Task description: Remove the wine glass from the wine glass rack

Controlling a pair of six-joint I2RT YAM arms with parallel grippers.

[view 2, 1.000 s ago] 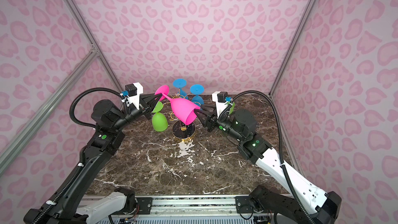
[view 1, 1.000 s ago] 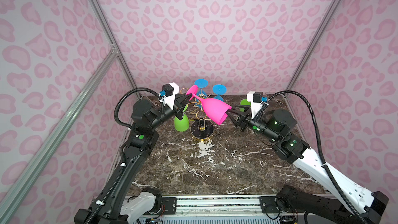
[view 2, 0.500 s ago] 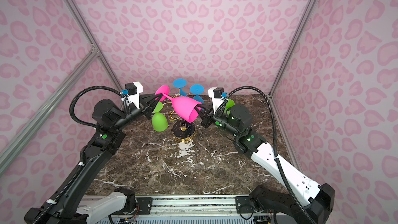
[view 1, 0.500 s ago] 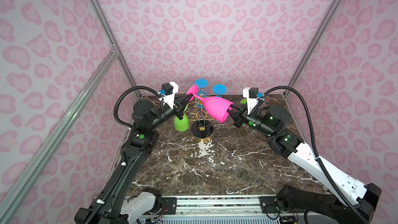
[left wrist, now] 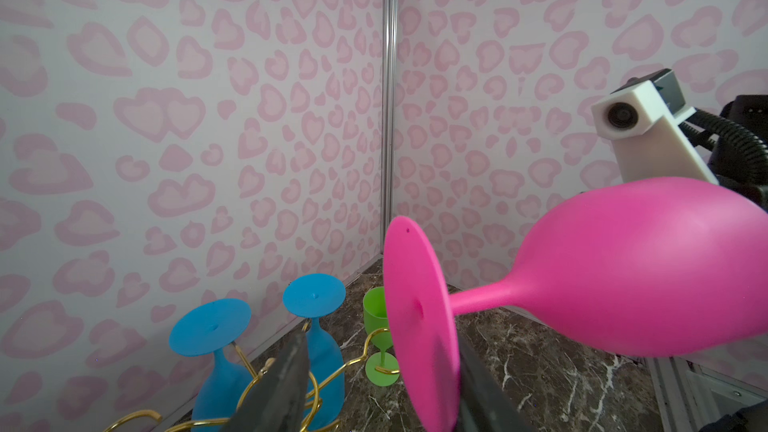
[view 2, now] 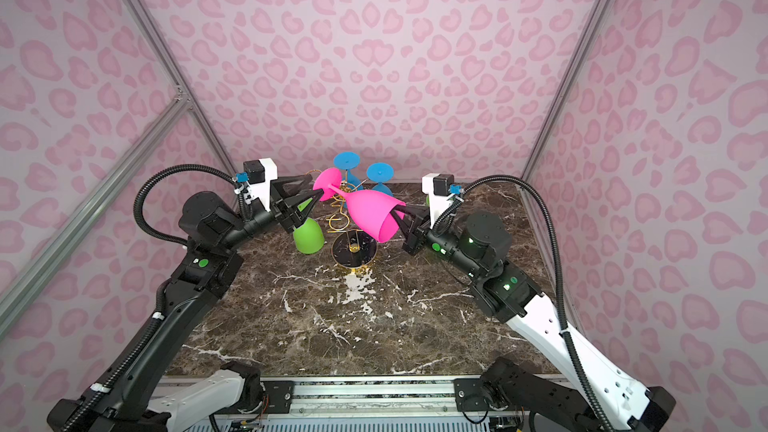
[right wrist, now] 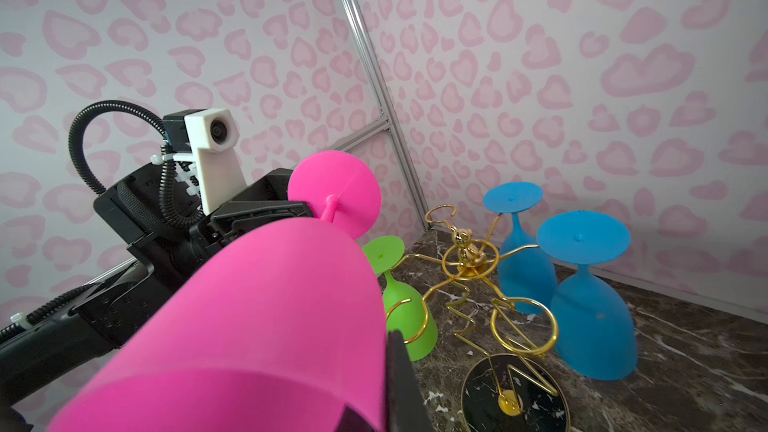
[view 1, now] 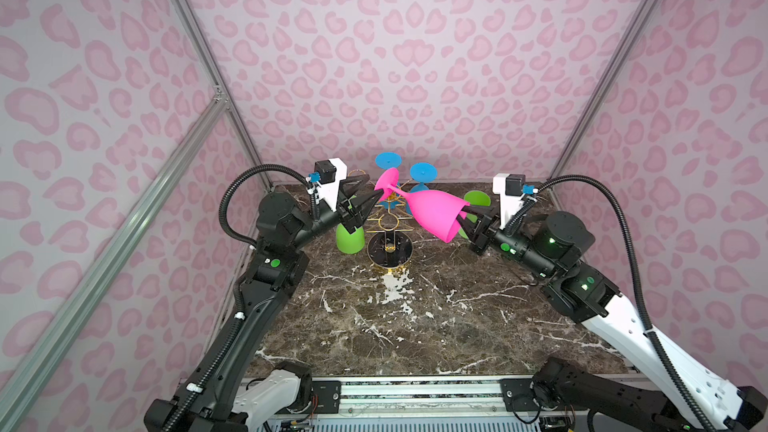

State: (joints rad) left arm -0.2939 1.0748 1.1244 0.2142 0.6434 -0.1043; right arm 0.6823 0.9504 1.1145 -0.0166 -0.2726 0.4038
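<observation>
1. Two changes occur within the last second: the right gripper (view 1: 462, 223) closes on the rim of the pink wine glass (view 1: 436, 214), and the left gripper (view 1: 374, 187) lets go of that glass's foot.
2. Right gripper state: jaws pinched on the bowl wall, one finger inside the mouth and one outside. It alone carries the glass.
3. Left gripper state: jaws clearly parted, holding nothing. The foot disc stands between the fingers; whether it touches one of them cannot be told.
4. Glass position: in the air above the wine glass rack (view 1: 389, 238), lying almost level, foot to the far left, mouth to the right. No wire loop encloses its stem.
5. Meaning: the handover appears complete and the glass is off the rack. Setting it down on the table (view 1: 395, 326) probably remains.
6. Unaffected: one green glass (view 1: 349, 239) and two blue glasses (view 1: 422, 171) stay inverted at the rack's arms.
</observation>
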